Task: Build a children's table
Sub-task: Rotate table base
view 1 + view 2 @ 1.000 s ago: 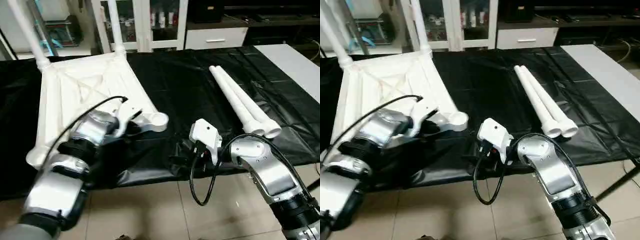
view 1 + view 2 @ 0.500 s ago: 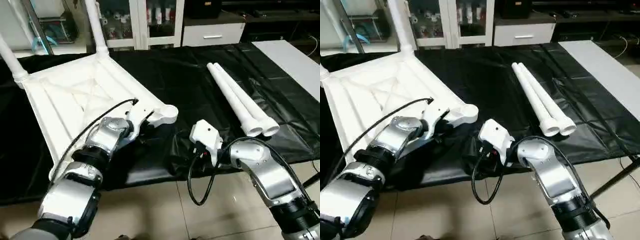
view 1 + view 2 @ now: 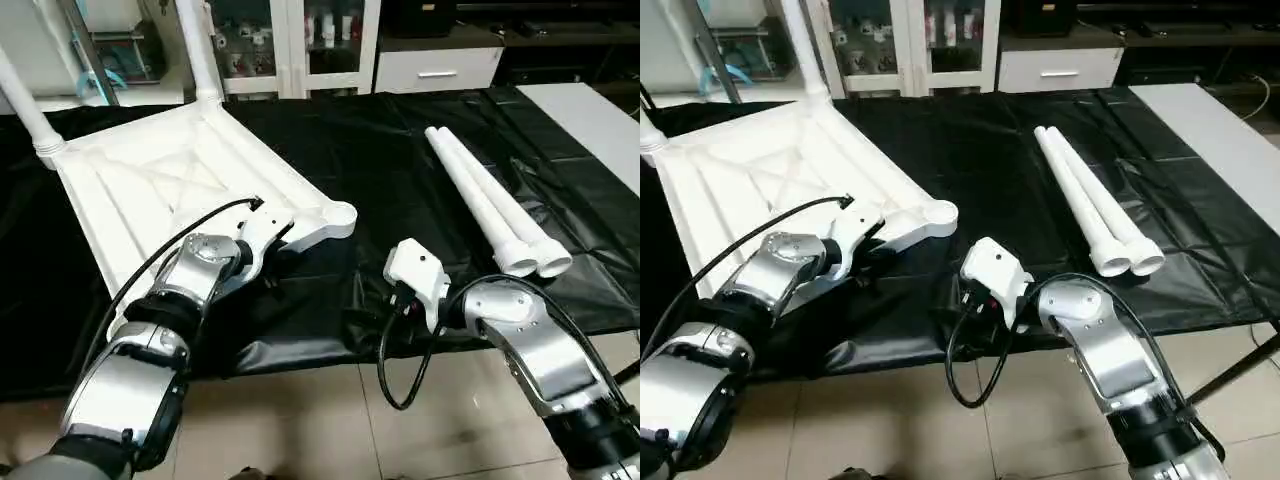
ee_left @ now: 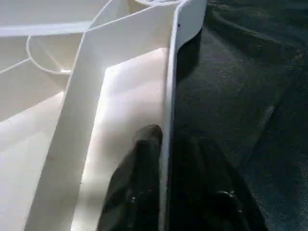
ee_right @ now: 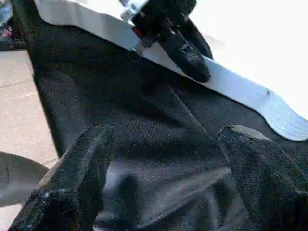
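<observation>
The children's table top lies upside down, ribs up, on the black-draped work table. Two white legs stand in its far corner sockets. Its near-right socket holds nothing. My left gripper is shut on the top's near rim, close to that socket, with one finger on either side of the rim wall. Two loose legs lie side by side at the right. My right gripper hangs open over the cloth at the work table's front edge, holding nothing.
The black cloth covers the work table and drapes over its front edge. A black cable loops down from my right wrist over the tiled floor. A white surface adjoins at the far right. Glass cabinets stand behind.
My left arm has reached forward, swinging the gripped corner of the top away and to the right, so the top has turned a little. The right gripper has stayed open in place.
</observation>
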Controlling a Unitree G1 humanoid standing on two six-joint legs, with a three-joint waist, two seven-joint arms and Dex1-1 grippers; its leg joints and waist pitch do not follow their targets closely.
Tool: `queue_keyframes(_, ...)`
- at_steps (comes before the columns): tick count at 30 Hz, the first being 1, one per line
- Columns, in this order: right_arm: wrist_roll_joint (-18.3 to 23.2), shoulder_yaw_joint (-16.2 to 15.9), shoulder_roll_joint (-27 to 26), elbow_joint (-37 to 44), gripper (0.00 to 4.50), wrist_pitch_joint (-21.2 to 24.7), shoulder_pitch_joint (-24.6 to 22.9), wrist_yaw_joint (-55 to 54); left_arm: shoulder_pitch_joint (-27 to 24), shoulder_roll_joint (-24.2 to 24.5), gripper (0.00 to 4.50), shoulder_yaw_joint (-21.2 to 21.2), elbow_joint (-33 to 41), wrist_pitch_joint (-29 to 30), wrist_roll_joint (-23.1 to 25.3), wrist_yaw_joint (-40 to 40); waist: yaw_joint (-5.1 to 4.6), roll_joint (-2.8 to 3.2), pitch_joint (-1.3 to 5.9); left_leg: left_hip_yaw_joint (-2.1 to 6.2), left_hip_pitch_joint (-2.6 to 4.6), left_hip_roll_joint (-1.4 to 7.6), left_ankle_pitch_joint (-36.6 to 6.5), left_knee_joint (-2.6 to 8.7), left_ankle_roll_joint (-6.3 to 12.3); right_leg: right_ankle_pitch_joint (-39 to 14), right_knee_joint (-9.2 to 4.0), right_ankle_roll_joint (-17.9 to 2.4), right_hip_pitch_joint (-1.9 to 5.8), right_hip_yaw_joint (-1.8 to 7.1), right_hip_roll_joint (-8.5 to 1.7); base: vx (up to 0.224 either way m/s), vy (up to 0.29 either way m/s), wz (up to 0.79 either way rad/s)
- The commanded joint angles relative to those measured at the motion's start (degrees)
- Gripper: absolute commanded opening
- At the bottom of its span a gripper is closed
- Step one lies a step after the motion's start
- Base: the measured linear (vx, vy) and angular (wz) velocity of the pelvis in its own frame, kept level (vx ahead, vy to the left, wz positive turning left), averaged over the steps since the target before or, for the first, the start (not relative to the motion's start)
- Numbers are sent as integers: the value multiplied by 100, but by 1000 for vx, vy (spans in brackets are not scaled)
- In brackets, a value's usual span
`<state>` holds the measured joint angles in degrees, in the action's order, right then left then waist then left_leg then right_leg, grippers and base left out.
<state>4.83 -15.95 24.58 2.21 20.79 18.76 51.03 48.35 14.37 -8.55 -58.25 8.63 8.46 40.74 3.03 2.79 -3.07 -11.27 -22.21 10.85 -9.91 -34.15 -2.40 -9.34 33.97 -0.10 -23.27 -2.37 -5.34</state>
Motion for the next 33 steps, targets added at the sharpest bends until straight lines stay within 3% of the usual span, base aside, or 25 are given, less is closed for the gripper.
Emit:
queue_keyframes(1,165,166,48,214,380,166,-52,8,28,-76,54,7,-276,118,-58,57,2,11,411,129,147,181,-1731,439,131,-974,-388,-1318,253,146,-246,0,0,0)
queue_keyframes(5,93,285,59,176,380,172,-132,-216,132,-14,20,218,-595,178,-134,-507,5,12,395,131,161,181,-1902,453,56,-1239,-415,-1264,239,146,-243,0,0,0)
queue_keyframes(6,83,301,53,173,380,172,-145,-257,145,12,18,240,-639,174,-133,-590,-2,38,384,138,164,171,-2005,460,16,-1432,-432,-1205,232,144,-244,0,0,0)
queue_keyframes(7,81,326,46,175,380,176,-160,-297,158,48,14,266,-683,169,-126,-674,-14,18,381,144,166,169,-2083,469,-15,-1566,-445,-1147,236,140,-242,0,0,0)
queue_keyframes(13,126,451,103,228,380,235,-231,-378,237,395,1,451,-926,215,-102,-1061,-178,-8,391,179,78,137,-1980,467,54,-1607,-450,-1053,283,115,-242,0,0,0)
queue_keyframes(17,142,465,147,199,380,228,-223,-409,194,618,1,410,-951,116,-87,-906,-267,-4,401,186,44,125,-1831,449,150,-1507,-436,-1114,296,103,-237,0,0,0)
queue_keyframes(19,134,463,153,175,380,212,-217,-429,101,719,1,324,-882,-77,-41,-597,-279,-9,411,173,70,133,-1718,425,214,-1319,-431,-1226,274,110,-233,0,0,0)
queue_keyframes(20,113,458,139,135,380,198,-193,-455,-105,864,1,149,-662,-349,33,-5,-281,-13,409,164,76,137,-1698,422,226,-1271,-429,-1265,267,113,-229,0,0,0)
queue_keyframes(25,72,430,110,107,380,184,-158,-499,-504,1165,1,-111,-211,-956,79,939,-208,23,409,142,122,194,-1612,444,221,-948,-379,-1456,242,131,-240,0,0,0)
queue_keyframes(30,64,410,113,76,380,145,-141,-532,-625,1463,1,-288,-161,-1461,289,814,-55,29,377,110,247,222,-2067,478,-59,-1380,-407,-1302,145,169,-231,0,0,0)
queue_keyframes(32,73,401,110,71,380,143,-139,-540,-557,1465,1,-177,-206,-1380,207,808,-33,8,374,108,227,214,-2076,489,-122,-1462,-394,-1236,165,180,-239,0,0,0)
queue_keyframes(33,76,403,113,70,380,141,-142,-537,-537,1459,30,-116,-194,-1301,155,797,-37,-16,376,116,191,209,-2020,499,-145,-1498,-389,-1173,185,182,-246,0,0,0)
